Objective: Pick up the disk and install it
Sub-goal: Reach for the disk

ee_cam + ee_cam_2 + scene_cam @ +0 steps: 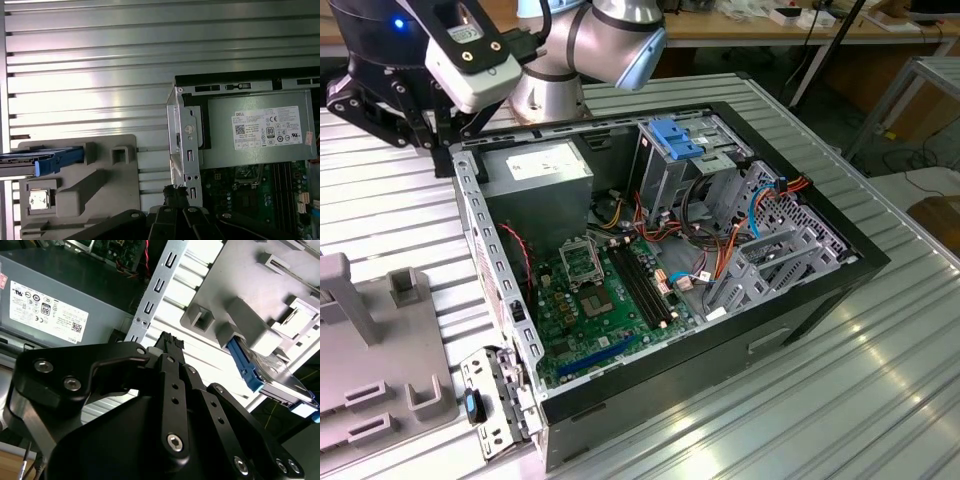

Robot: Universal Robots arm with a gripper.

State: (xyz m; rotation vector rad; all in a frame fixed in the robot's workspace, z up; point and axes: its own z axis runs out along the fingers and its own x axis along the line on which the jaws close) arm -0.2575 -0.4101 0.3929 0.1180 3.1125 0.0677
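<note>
First wrist view, disk (pixel 47 162) on grey fixture (pixel 100 200), well apart from gripper (pixel 175 192)

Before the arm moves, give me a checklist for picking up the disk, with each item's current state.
1. Disk lying in the grey tray: ok.
2. Gripper empty: ok, it is shut on nothing.
3. Gripper above the disk: not ok; it hangs by the case edge, apart from the disk.
4. Case open: ok, its side is off.
5. Cage bay free: cannot tell.
</note>
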